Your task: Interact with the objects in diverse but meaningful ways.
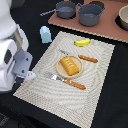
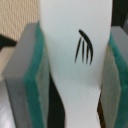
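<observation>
The gripper (image 2: pixel 75 75) is closed on the white fish (image 2: pixel 75 60): in the wrist view the fish fills the middle of the frame, upright between the two green-padded fingers (image 2: pixel 35 95), with black curved marks on its side. In the exterior view the arm (image 1: pixel 12 55) stands at the left edge of the frame, over the left edge of the mat (image 1: pixel 70 75); the fish itself cannot be made out there.

At the centre of the mat a plate (image 1: pixel 67 67) holds the orange bread (image 1: pixel 70 65). A fork (image 1: pixel 67 81) lies below the plate and a knife (image 1: pixel 80 56) just above it, both orange-handled. The banana (image 1: pixel 82 42) lies near the mat's upper edge. The blue cup (image 1: pixel 45 34) stands just off the mat's upper left corner. On the pink board (image 1: pixel 100 30) at the top sit two grey pots (image 1: pixel 90 14), the left one long-handled.
</observation>
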### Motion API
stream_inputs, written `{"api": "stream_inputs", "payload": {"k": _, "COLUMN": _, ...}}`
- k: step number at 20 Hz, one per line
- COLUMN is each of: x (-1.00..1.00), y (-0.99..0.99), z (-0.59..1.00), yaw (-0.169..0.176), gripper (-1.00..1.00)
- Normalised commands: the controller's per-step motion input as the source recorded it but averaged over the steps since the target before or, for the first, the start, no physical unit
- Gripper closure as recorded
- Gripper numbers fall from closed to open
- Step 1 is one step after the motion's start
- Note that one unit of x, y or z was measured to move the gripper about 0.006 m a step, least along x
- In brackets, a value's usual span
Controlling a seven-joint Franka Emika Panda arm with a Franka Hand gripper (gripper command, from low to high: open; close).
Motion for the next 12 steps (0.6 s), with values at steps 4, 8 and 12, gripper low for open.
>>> {"api": "stream_inputs", "payload": {"k": 4, "x": 1.0, "y": -0.17, "z": 0.01, "yaw": 0.0, "gripper": 1.0}}
{"api": "stream_inputs", "payload": {"k": 8, "x": 1.0, "y": -0.17, "z": 0.0, "yaw": 0.0, "gripper": 1.0}}
{"api": "stream_inputs", "payload": {"k": 12, "x": 1.0, "y": -0.16, "z": 0.0, "yaw": 0.0, "gripper": 1.0}}
